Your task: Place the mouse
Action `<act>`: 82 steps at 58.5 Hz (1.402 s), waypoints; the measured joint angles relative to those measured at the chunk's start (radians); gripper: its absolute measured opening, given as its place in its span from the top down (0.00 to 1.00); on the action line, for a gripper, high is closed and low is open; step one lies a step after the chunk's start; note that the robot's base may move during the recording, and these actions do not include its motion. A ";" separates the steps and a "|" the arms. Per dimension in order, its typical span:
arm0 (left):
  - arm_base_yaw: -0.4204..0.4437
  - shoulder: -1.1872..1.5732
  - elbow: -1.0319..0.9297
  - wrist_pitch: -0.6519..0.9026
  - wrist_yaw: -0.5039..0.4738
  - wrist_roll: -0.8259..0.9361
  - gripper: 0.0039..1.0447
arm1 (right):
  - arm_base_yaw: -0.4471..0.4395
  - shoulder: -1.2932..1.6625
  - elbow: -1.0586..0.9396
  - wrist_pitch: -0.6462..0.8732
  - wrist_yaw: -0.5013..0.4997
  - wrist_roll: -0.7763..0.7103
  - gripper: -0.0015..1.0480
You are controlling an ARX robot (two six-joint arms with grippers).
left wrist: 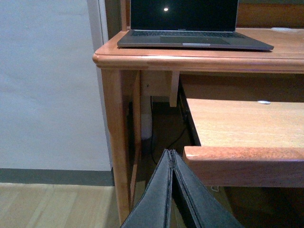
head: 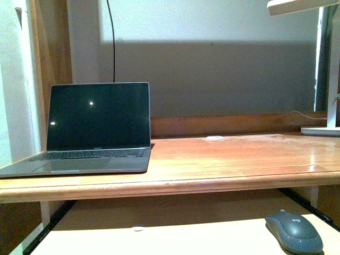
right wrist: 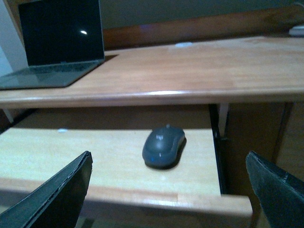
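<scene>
The dark grey mouse (head: 294,231) lies on the pull-out keyboard shelf (head: 159,239) at its right end, below the desk top. It also shows in the right wrist view (right wrist: 163,147), near the shelf's right edge. My right gripper (right wrist: 168,190) is open and empty, its fingers wide apart, a little in front of the mouse and the shelf's front edge. My left gripper (left wrist: 171,154) is shut and empty, low beside the shelf's left front corner (left wrist: 190,154). Neither gripper shows in the front view.
An open laptop (head: 95,130) with a dark screen stands on the desk top (head: 228,159) at the left. A small flat white disc (head: 214,137) lies at the desk's back. A lamp base (head: 321,130) stands at the far right. A desk leg (left wrist: 116,142) is near my left gripper.
</scene>
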 joint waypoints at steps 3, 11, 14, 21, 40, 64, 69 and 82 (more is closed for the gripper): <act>0.000 -0.001 -0.005 0.000 0.000 0.000 0.98 | 0.045 0.085 0.051 0.034 0.042 -0.007 0.07; 0.000 -0.005 -0.006 0.000 0.000 0.000 0.98 | 0.166 0.289 0.172 0.080 0.152 -0.061 0.07; 0.000 -0.005 -0.006 0.000 0.000 0.000 0.98 | 0.206 0.355 0.212 0.087 0.196 -0.088 0.07; 0.000 -0.005 -0.006 0.000 0.000 0.000 0.98 | 0.277 0.487 0.299 0.089 0.277 -0.151 0.07; 0.000 -0.005 -0.006 0.000 0.000 -0.001 0.71 | 0.344 0.686 0.458 -0.137 0.377 -0.255 0.07; 0.000 -0.005 -0.006 0.000 0.000 -0.001 0.10 | 0.327 0.840 0.623 -0.361 0.494 -0.238 0.07; 0.000 -0.005 -0.006 0.000 0.000 0.000 0.07 | 0.320 0.867 0.659 -0.402 0.513 -0.221 0.07; 0.000 -0.005 -0.006 0.000 0.000 0.000 0.07 | 0.303 0.916 0.723 -0.497 0.522 -0.163 0.07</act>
